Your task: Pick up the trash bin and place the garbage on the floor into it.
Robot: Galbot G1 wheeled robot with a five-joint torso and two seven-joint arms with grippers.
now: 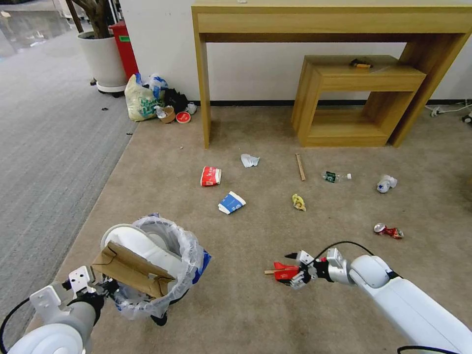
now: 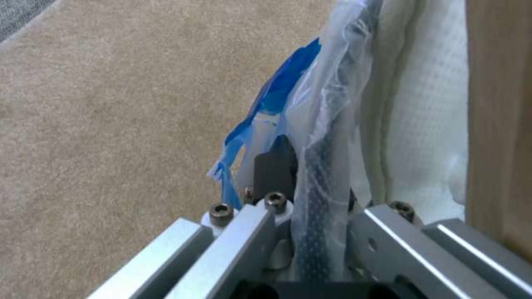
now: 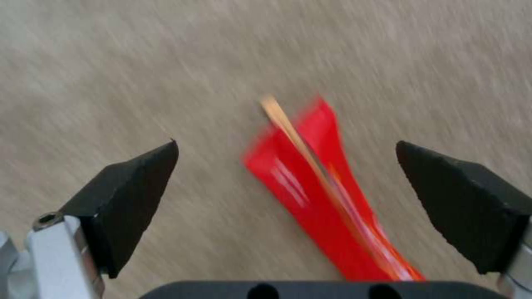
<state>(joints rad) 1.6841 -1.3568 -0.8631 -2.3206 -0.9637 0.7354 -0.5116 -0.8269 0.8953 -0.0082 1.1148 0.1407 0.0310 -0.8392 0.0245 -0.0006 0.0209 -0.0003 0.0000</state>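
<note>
My left gripper (image 1: 105, 285) (image 2: 316, 199) is shut on the rim of the trash bin (image 1: 189, 265) (image 2: 332, 137) and holds it above the floor (image 1: 236, 314). White slippers (image 1: 140, 243) and a cardboard piece (image 1: 130, 270) stick out of it. My right gripper (image 1: 293, 269) (image 3: 286, 143) is open, low over a long red wrapper (image 1: 283, 271) (image 3: 310, 195) that lies between its fingertips with a thin wooden strip along it. More garbage lies farther out: a red cup (image 1: 210, 176), a blue-white cup (image 1: 231, 202), crumpled papers (image 1: 249, 160), a wooden stick (image 1: 300, 166), a bottle (image 1: 336, 176) and a crushed can (image 1: 388, 230).
A wooden desk (image 1: 324, 22) and a small wooden side table (image 1: 359, 98) stand against the far wall. A pale-yellow shopping bag (image 1: 140, 101) with other items sits beside a white planter (image 1: 104, 61). A grey carpet strip (image 1: 49, 147) runs along the left.
</note>
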